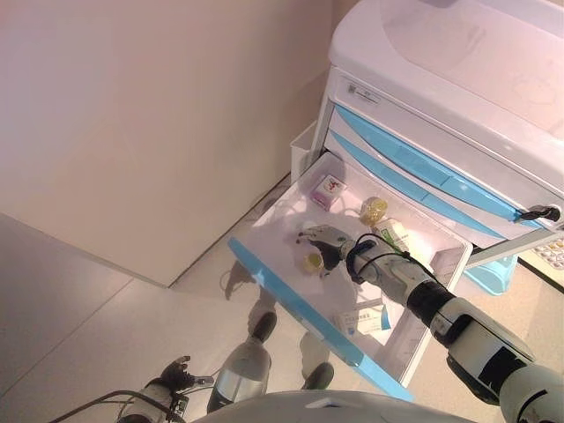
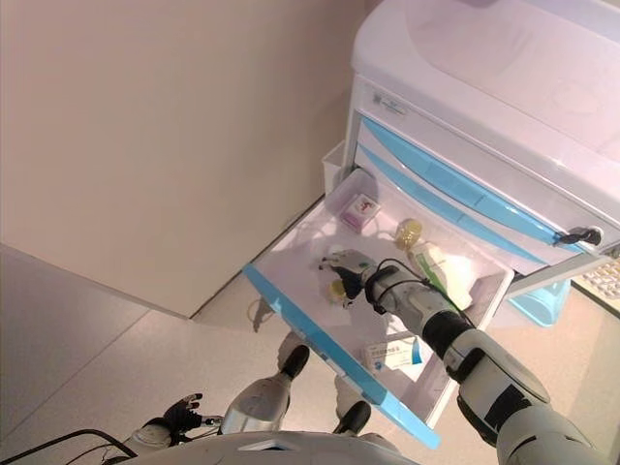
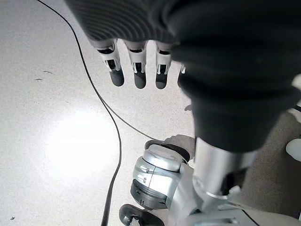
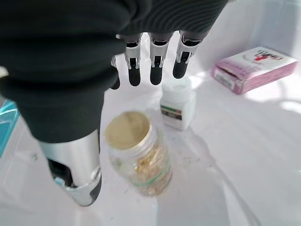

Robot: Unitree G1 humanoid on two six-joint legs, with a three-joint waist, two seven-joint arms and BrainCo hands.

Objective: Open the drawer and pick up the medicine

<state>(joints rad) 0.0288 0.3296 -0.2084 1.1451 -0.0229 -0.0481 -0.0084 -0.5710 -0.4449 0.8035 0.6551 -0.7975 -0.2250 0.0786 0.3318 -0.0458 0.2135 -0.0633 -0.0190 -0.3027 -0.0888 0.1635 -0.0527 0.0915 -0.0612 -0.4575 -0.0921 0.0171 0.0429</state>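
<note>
The white cart's (image 1: 441, 79) lower drawer (image 1: 295, 308) with a blue front stands pulled out. My right hand (image 1: 328, 240) is inside it, open, fingers straight. Its thumb (image 4: 75, 174) hangs beside a small clear jar with a yellow lid (image 4: 138, 157), also in the left eye view (image 1: 312, 262), without gripping it. A small white medicine bottle (image 4: 178, 107) stands just past the fingertips (image 4: 155, 70). A pink box (image 4: 254, 68) lies farther in. My left hand (image 3: 136, 70) hangs open low near the floor, empty.
The drawer also holds a second yellow jar (image 1: 373, 210), a white and green box (image 1: 394, 234) and a white box with blue print (image 1: 366, 319). Closed blue-fronted drawers (image 1: 423, 167) sit above. A blue bin (image 1: 489, 275) stands by the cart. A beige wall (image 1: 159, 115) is on the left.
</note>
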